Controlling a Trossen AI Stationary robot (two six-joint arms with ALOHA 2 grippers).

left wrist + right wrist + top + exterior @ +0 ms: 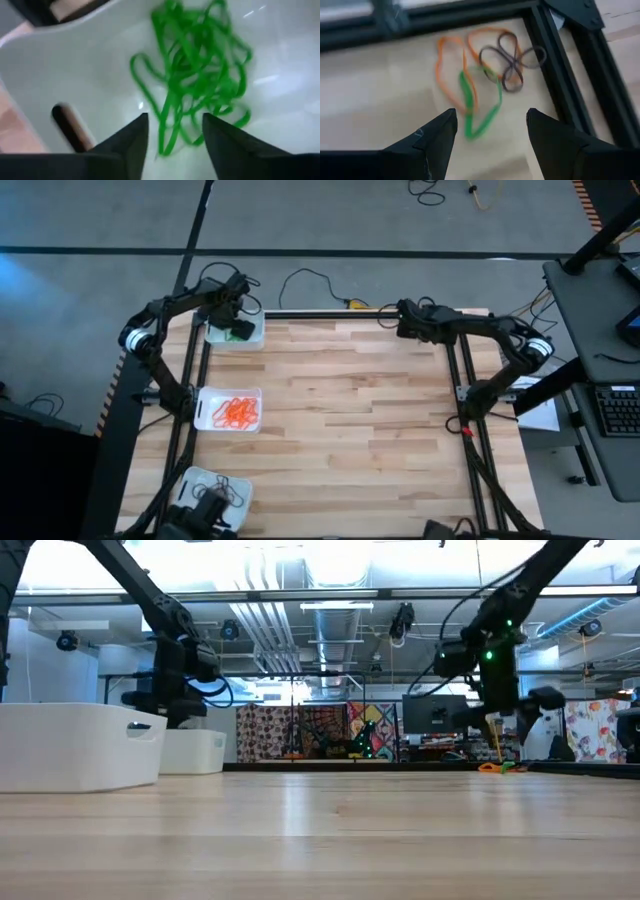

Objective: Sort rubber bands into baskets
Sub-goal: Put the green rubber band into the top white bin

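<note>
Left claw (172, 131) hanging open over the far basket; right claw (490, 127) hovering open above loose bands.

The left claw's fingers (131, 137) are standing apart inside the far white basket (252, 336), gripping nothing, with a tangle of green rubber bands (200, 75) lying on the basket floor just past the tips; from above the arm is covering most of that basket. The right claw is poised wide over a small mixed cluster of rubber bands (487, 70), orange, green and dark, lying on the worktop (350, 410) in the far corner against the black frame (565, 75), holding nothing. The middle basket (205, 412) is holding orange bands (237, 413). The near basket (205, 480) is partly cut off and hidden by dark hardware, its contents being hard to make out.
</note>
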